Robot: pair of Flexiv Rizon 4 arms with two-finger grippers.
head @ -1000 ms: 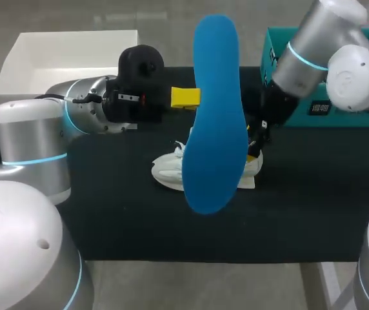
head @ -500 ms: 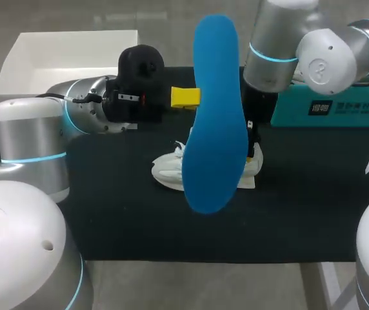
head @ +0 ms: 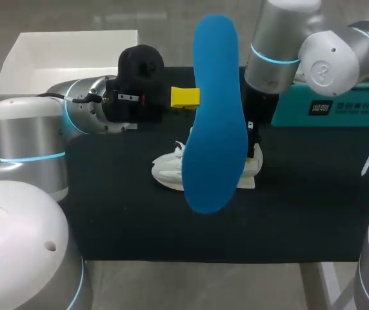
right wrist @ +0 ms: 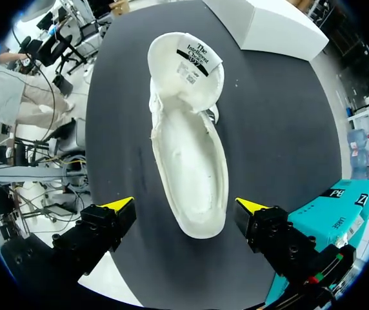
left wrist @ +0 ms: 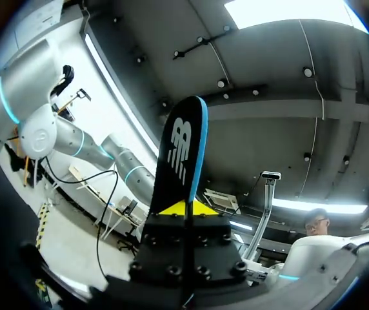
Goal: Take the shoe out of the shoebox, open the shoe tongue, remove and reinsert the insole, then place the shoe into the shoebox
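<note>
Right arm's [head: 275,58] fingers [right wrist: 121,206] apart above shoe [right wrist: 188,161]

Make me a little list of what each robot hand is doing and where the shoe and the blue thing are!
left gripper: shut on the blue insole, holding it up above the table
blue insole: out of the shoe, held by one side edge
right gripper: open, over the shoe's heel end, one finger on each side
shoe: white, on the black table, tongue folded back, no insole inside
boxes: white box far left, teal box far right
</note>
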